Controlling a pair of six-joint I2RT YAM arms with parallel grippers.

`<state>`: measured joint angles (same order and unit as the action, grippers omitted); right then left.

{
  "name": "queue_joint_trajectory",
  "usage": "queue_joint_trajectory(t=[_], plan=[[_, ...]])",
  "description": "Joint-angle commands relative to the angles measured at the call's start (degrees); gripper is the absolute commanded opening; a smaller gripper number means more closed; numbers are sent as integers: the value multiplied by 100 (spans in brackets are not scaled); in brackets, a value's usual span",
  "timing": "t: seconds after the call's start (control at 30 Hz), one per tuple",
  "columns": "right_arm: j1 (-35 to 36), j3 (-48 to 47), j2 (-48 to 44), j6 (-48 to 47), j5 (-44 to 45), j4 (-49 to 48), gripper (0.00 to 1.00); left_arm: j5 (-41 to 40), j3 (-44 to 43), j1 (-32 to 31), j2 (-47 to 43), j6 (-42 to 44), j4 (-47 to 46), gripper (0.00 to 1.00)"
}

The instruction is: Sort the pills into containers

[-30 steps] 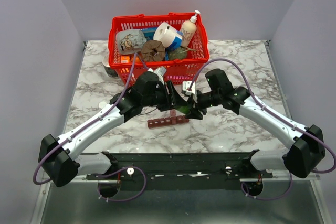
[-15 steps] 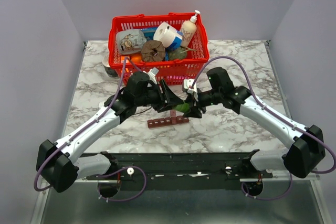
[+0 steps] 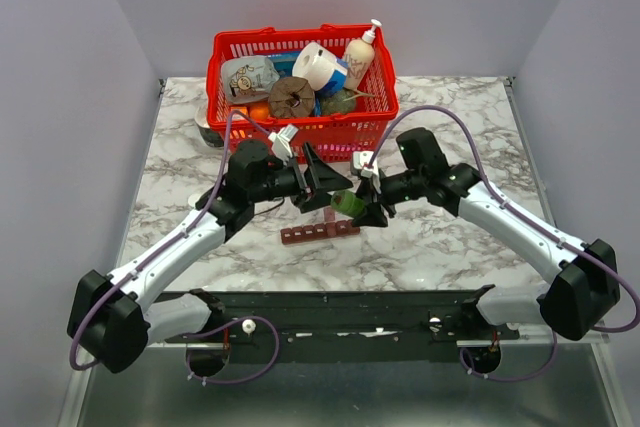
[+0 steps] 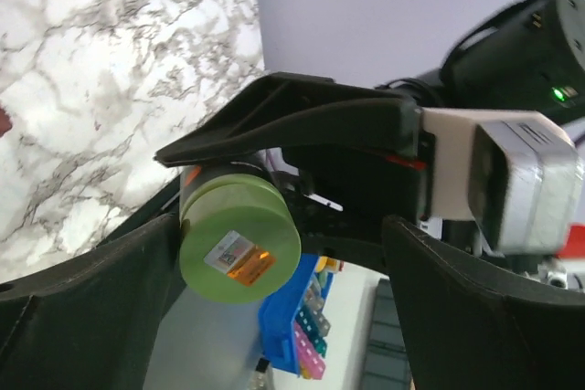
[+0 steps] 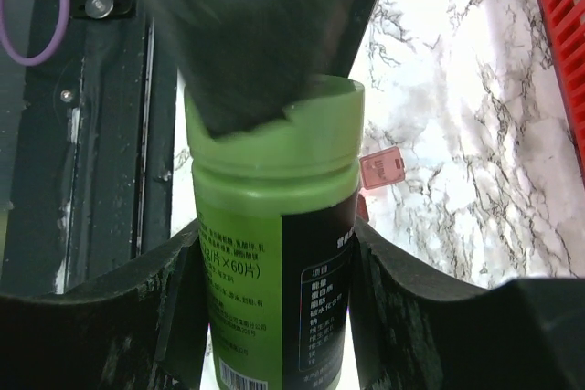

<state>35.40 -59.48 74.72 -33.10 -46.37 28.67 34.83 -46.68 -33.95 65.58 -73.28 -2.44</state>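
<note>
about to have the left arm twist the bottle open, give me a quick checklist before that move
1. Right jaws shut on green bottle: ok.
2. Left jaws around the cap: ok, one on either side of it.
3. Left jaws gripping cap: not ok, they stand wide open.
4. Cap off: not ok, a closed green end shows.
5. Pill organizer near bottle: ok, just below it in the top view.
6. A compartment open: ok, one pink lid stands up.

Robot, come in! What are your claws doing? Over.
Right claw shut on green bottle. Left claw open beside it. Pill organizer on table beneath, nothing blocking.
</note>
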Motion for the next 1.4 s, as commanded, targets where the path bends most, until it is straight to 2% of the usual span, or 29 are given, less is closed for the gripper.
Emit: queue_joint_trajectory(t=[0.0, 0.1, 0.13, 0.23, 0.27, 0.33, 0.37, 0.47, 0.63, 0.77, 0.8, 1.13, 1.37], plan=[[-33, 33, -98, -91, -364, 78, 3, 489, 27, 126, -326, 331, -679, 99], [-59, 42, -106, -100, -478, 104, 3, 499, -121, 205, -476, 1233, -216, 99], [-68, 33, -115, -100, -513, 113, 3, 438, -227, 205, -546, 2107, 431, 99], [-112, 33, -124, -135, -715, 174, 3, -10, -588, 214, -704, 3579, 1749, 99], [-121, 25, -115, -144, -837, 174, 3, -29, -623, 205, -757, 4349, 1921, 99], [-156, 25, -107, -179, -978, 218, 3, -186, -545, 205, -1045, 5143, 2185, 99], [-156, 7, -98, -205, -1101, 236, 3, -117, -440, 205, -1195, 5670, 2108, 99], [-165, -80, -37, -485, -1399, 472, 3, 277, 122, 187, -1916, 6534, 1511, 99], [-156, -274, 95, -1005, -1682, 1123, 3, 393, 861, -32, -2874, 8494, 667, 99], [-156, -309, 175, -1014, -1735, 1176, 3, 463, 590, -269, -2481, 9234, 1016, 99], [-156, -327, 201, -1023, -1744, 1203, 3, 368, 476, -504, -2384, 9322, 1035, 99], [-156, -301, 227, -1040, -1779, 1203, 3, 33, 150, -1323, -1435, 9472, 771, 96], [-156, -266, 210, -1040, -1788, 1185, 3, -275, -131, -1518, -995, 9656, 894, 91]])
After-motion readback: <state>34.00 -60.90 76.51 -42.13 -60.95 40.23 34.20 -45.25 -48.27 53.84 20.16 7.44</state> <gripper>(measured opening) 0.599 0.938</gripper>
